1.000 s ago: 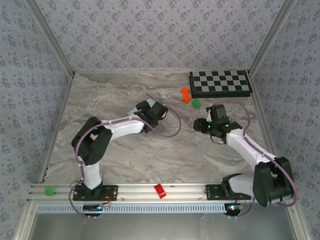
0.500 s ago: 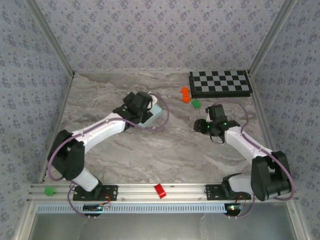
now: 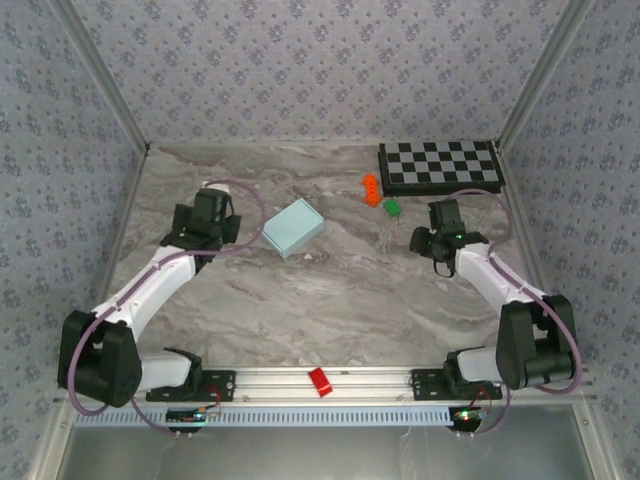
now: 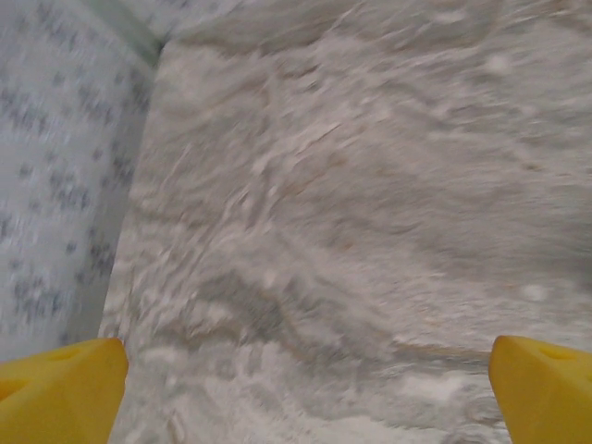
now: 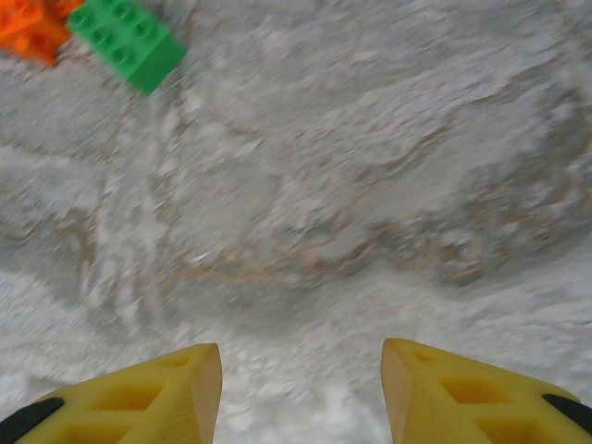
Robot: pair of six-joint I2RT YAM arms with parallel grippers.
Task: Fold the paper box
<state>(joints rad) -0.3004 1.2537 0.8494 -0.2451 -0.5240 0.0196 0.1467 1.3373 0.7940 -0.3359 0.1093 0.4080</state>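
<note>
The paper box (image 3: 293,228) looks folded shut, toward the bench's far edge. Park well off it: left jaws gape wide, right jaws part-open, both empty.

The right gripper (image 5: 301,359) hangs over the bare marble table (image 5: 370,166), its yellow fingers spread apart. Ahead and to its left, a green brick (image 5: 125,39) touches an orange brick (image 5: 28,28).
</note>
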